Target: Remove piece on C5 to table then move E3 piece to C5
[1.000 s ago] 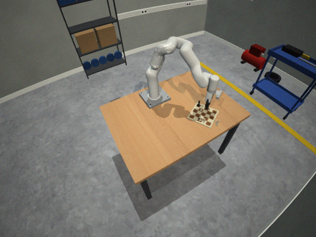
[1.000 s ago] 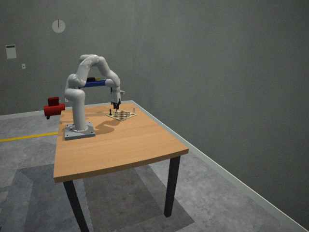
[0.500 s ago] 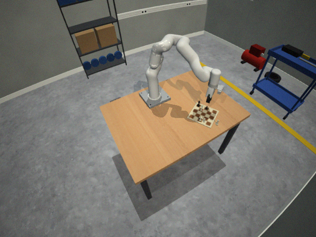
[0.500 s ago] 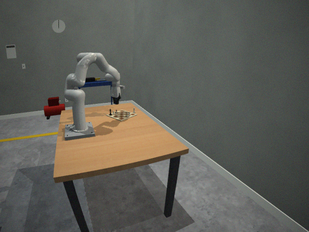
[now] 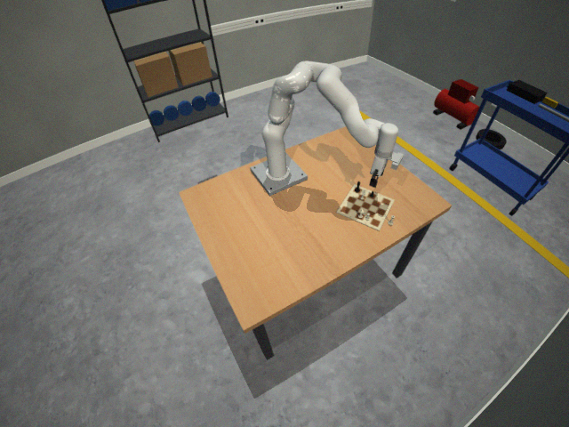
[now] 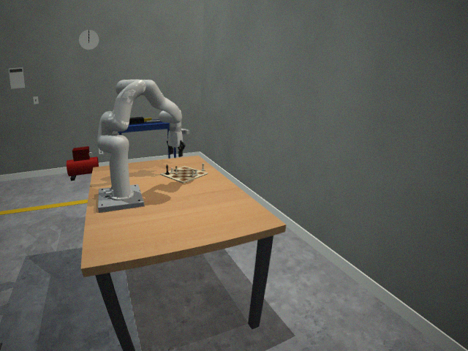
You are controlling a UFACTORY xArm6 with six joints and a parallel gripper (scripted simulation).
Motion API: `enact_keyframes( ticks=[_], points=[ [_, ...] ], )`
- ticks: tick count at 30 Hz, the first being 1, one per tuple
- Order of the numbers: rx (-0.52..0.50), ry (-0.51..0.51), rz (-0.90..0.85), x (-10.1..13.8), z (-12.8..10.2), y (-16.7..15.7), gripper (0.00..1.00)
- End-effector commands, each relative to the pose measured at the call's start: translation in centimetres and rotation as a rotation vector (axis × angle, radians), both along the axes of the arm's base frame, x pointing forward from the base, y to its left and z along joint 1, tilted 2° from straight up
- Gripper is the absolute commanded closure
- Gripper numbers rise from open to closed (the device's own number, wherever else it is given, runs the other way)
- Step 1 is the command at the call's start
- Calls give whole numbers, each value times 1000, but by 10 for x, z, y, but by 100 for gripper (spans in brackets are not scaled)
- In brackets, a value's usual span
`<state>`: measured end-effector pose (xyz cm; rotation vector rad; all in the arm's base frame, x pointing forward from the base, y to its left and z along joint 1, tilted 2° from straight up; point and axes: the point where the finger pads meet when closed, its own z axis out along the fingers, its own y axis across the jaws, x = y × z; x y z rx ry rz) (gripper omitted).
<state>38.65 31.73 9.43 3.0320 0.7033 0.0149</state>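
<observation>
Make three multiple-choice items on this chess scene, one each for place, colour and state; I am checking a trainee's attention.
1. Where is the chessboard?
A. on the floor
B. on the table, near a corner
C. on the shelf rack

2. What colour is the cart?
A. blue
B. green
C. white

3. How is the gripper?
A. shut on a pawn
B. lying on the table
C. open, above the board's far edge

Answers: B, the board lies on the table top; A, its frame and trays are blue; C, its fingers stand apart, holding nothing.
</observation>
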Motion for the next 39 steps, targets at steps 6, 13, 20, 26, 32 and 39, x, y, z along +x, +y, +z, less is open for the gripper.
enact_keyframes(
  ticks=[6, 13, 20, 26, 32, 39],
  points=[
    [3, -4, 0, 1, 2, 1, 0],
    [3, -4, 0, 1, 12, 1, 0],
    [3, -4, 0, 1, 31, 2, 0],
    [3, -4, 0, 0, 59, 2, 0],
    [3, -4, 0, 0, 74, 3, 0],
    [3, -4, 0, 0, 78, 3, 0]
  ],
)
